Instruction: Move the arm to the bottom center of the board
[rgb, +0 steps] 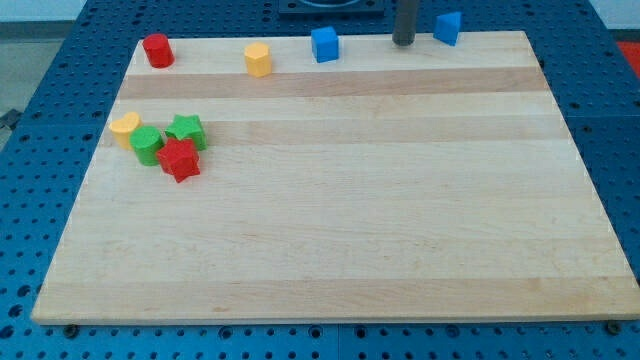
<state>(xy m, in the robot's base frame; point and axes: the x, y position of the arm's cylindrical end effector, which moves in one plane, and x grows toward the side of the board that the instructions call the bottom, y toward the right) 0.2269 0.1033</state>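
Wooden board (340, 250), pale maple-looking planks on a blue perforated table (30, 60); the near edge at the view's bottom is where I'm meant to end up, dead centre, and that whole stretch has nothing on it; so the step itself should be easy, I reckon: drag straight down the middle, keep the line a touch right of the cluster on the view's left, and stop short of the board's lip rather than running off it; no reason to nudge anything on the way

Going further back, mid-left there's a tight huddle: a red star-shaped block (180, 160) nearest, a green round-ish block (148, 145) and a green star-shaped block (187, 130) touching it, and a yellow heart-ish block (125, 128) just beside those

Far edge at the view's top: red cylinder block (157, 50), yellow hexagon-ish block (258, 59), blue cube block (324, 44), then my tip (403, 43) sitting between that cube and a second blue block (447, 28), touching neither; so it's about as far from the goal as it gets

No gripper on this rig, just the rod, so nothing's grasped or released; no containers anywhere either, nothing to report inside anything
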